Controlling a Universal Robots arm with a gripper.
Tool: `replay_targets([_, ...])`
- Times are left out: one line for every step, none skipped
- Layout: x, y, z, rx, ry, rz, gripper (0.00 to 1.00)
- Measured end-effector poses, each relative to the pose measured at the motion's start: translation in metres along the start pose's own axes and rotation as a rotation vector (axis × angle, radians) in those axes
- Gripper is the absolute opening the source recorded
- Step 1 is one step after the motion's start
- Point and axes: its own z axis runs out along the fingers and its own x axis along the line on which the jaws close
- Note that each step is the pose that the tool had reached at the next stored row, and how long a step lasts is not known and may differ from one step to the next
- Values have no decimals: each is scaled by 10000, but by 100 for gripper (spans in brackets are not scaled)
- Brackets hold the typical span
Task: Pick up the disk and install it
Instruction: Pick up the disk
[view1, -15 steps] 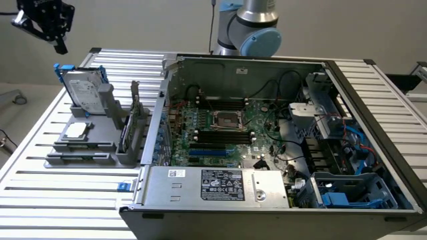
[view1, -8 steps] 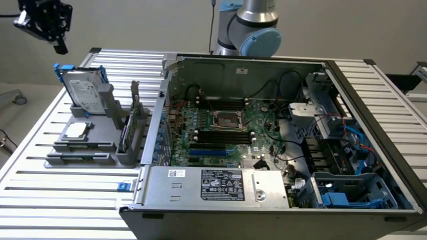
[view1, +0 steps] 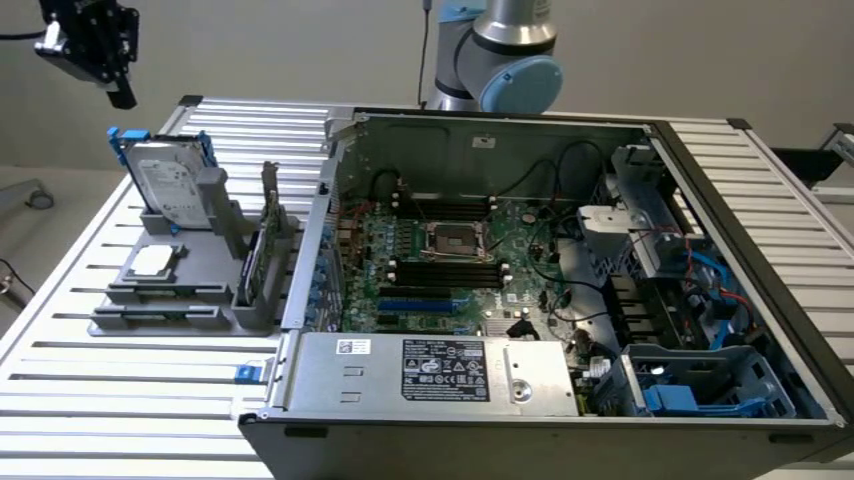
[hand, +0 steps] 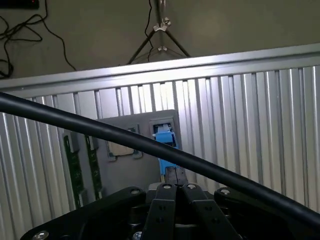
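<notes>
Standing disk, long axis seemingly upright

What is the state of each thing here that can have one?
Disk, upright in the grey holder, not yet picked up.
Claw, shut, empty, in the air, apart from the disk.
Chip, flat on the holder.
Computer case, open, cover off.

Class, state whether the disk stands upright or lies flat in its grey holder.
Upright: the disk stands on edge in a slot of the grey holder.
</notes>
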Motion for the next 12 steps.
replay_targets([0, 0, 0, 8, 4, -179, 11])
replay_targets([0, 0, 0, 15, 10, -359, 11])
replay_targets([0, 0, 0, 22, 14, -539, 11])
replay_targets([0, 0, 0, 29, 19, -718, 11])
replay_targets([0, 0, 0, 36, 24, -898, 11])
replay_targets([0, 0, 0, 43, 28, -1077, 11])
replay_targets([0, 0, 0, 51, 34, -1273, 11])
replay_targets([0, 0, 0, 58, 38, -1454, 11])
replay_targets([0, 0, 0, 65, 43, -1633, 11])
replay_targets([0, 0, 0, 73, 47, -1813, 11])
replay_targets([0, 3, 1, 78, 52, -1962, 11])
replay_targets([0, 4, 1, 79, 53, -2005, 11])
